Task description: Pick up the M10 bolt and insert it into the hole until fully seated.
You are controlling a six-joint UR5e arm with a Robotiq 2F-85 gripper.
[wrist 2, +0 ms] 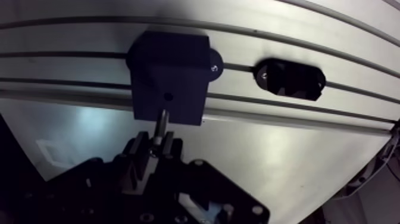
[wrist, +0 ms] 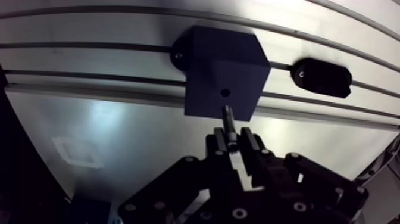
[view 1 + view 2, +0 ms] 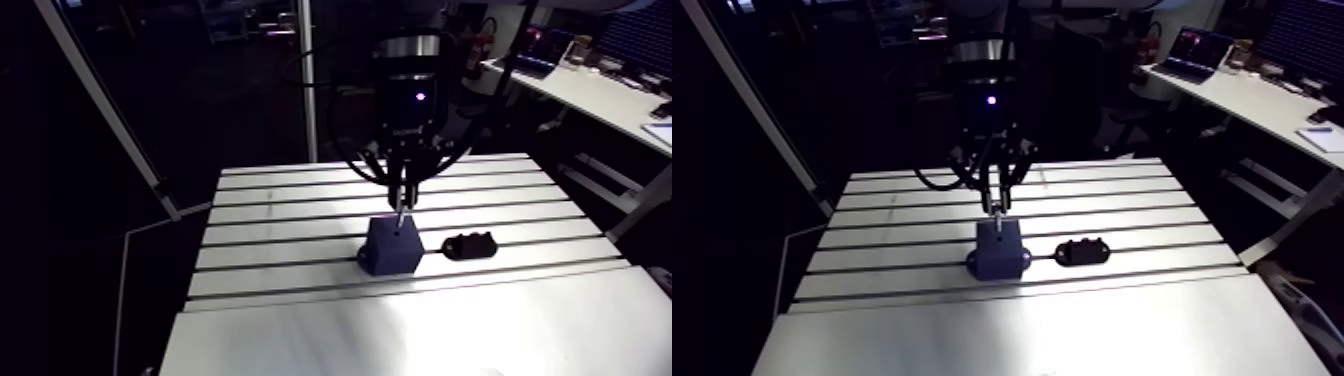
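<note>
While at one block (image 2: 223, 71), one bolt (image 2: 227, 119).

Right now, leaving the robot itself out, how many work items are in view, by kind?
Dark blue block with a hole: 1
Low black fixture beside it: 1
Bolt, held by the gripper: 1
Total: 3

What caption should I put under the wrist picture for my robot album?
Gripper holds the bolt, its tip just short of the hole in the dark blue block.
</note>
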